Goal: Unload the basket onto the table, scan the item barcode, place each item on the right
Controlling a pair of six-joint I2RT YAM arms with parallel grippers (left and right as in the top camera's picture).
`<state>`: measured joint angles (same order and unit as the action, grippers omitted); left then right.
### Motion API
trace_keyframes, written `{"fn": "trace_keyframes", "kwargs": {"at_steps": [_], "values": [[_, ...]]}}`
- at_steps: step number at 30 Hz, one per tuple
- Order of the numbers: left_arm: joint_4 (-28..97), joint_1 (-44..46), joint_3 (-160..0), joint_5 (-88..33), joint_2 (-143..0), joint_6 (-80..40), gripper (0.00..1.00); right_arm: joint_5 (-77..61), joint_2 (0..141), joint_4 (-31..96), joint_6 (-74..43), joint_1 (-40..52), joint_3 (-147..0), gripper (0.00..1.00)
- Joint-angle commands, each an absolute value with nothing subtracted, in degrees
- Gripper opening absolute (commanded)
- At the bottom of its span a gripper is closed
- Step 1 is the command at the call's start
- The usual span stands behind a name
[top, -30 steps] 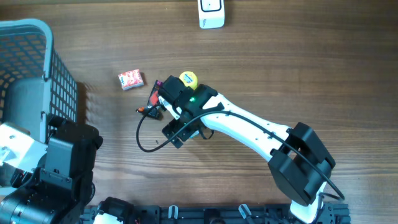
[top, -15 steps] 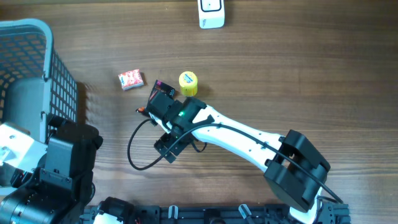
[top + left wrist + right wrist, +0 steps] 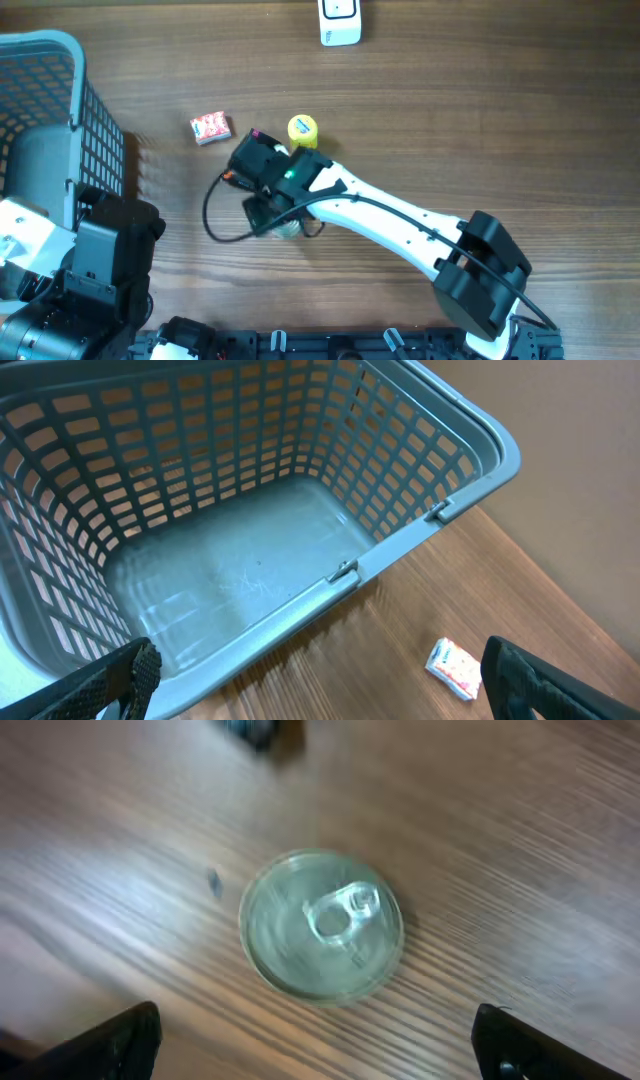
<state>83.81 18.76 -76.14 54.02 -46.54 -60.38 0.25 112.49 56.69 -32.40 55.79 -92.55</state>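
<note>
Because the right arm (image 3: 400, 215) reaches over it, you can barely make out the can (image 3: 287, 229) from overhead. Only a pale sliver shows under the wrist, toward the middle of the tabletop (image 3: 480, 110). Your right wrist camera gives it plainly, though blurred: a round metal top with a pull ring, standing upright on the wood grain. The right gripper (image 3: 320, 1045) hangs over it with its dark fingertips (image 3: 110, 1040) wide apart, touching nothing. A dark thing at that view's top edge is cut off and too smeared to name.

Overhead also shows a dark, magenta-edged object (image 3: 254, 140) half hidden by the wrist; you cannot tell what it is. Just beside it sits a yellow round item (image 3: 302, 130), with a small red-and-white packet (image 3: 211, 128) further left. The white scanner (image 3: 340, 22) is cut off at the far edge of the tabletop.

At the left edge, the grey plastic basket (image 3: 430, 510) is a lattice of square holes with a smooth floor, and it runs out of frame in both views. The left gripper (image 3: 320, 695) hangs beside its rim, jaws spread, holding nothing. Both views show you the basket's inside.
</note>
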Motion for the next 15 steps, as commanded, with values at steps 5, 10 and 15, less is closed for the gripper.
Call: {"fn": "trace_keyframes", "kwargs": {"at_steps": [5, 10, 15], "values": [[83.57, 18.41, -76.4, 54.7, -46.39, -61.19, 1.0, -2.66, 112.12, 45.89, -45.19, 55.53, -94.02, 1.0], [77.21, 18.41, -76.53, 56.18, -46.39, -52.16, 1.0, -1.69, 112.95, 49.23, -59.18, 55.27, -94.0, 1.0], [67.35, 15.66, -77.34, 56.14, -46.41, -42.13, 1.0, -1.8, 115.09, 53.36, -65.19, 55.27, -94.0, 1.0]]}}
